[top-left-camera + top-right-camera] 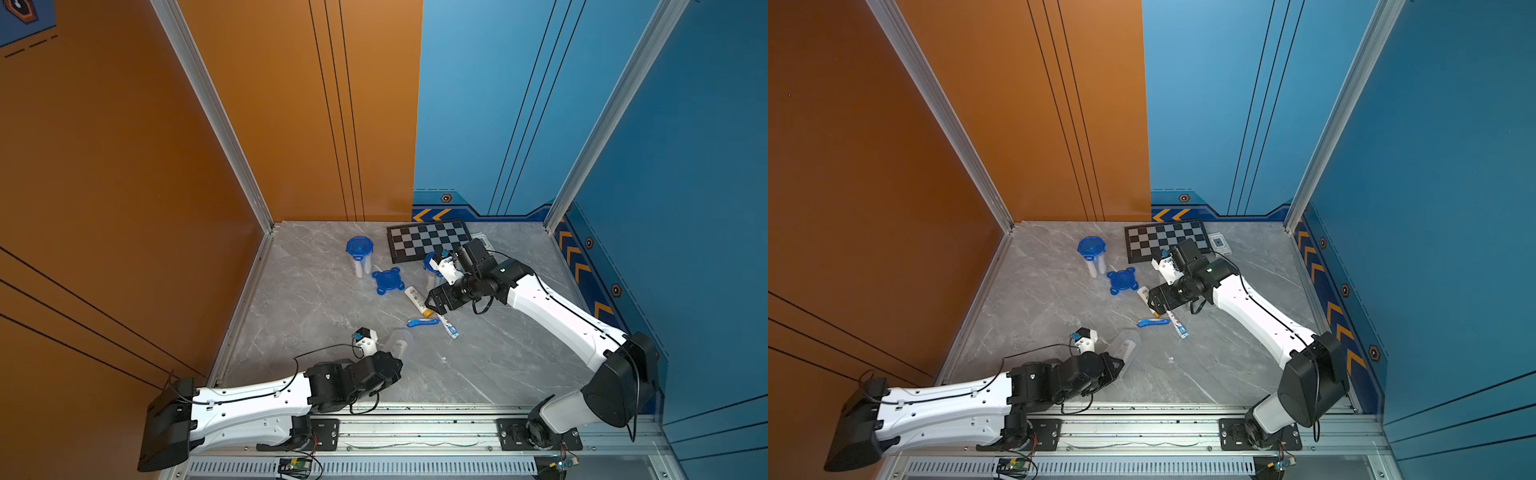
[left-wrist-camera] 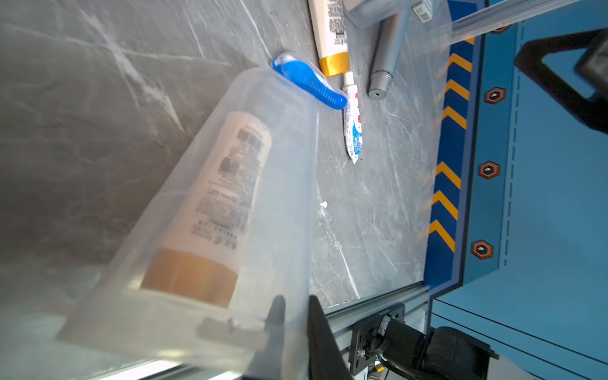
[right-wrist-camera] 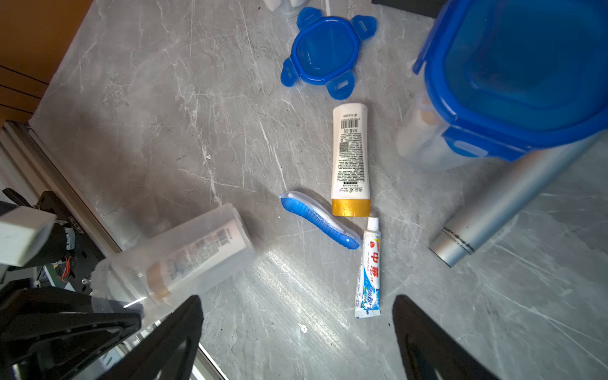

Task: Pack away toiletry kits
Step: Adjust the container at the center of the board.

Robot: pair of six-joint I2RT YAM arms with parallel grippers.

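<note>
1. A lidded clear cup [image 1: 360, 264] is seen standing at the far left of the grey table [image 1: 316, 332], with white items inside it.
2. A loose blue lid [image 1: 388, 281] is laid flat just beside it, its four tabs spread.
3. The left gripper [image 2: 296, 297] is closed on the rim wall of an unlidded cup [image 2: 283, 184], which is tilted low over the table. One finger is seen through the clear wall. A white bottle [image 2: 223, 197] is lodged inside, its orange cap toward the gripper.
4. A second bottle [image 3: 350, 158] is laid on the table. A blue toothbrush [image 3: 320, 218] and a toothpaste tube [image 3: 368, 269] are found right by its cap.
5. The right gripper [image 3: 297, 299] is held above the table with its jaws spread wide. Nothing is gripped, and the toothpaste tube is just beside one finger.
6. Another lidded cup [image 3: 424, 144] is stood next to a silver microphone [image 3: 493, 210], with a chessboard [image 1: 430, 243] behind.
</note>
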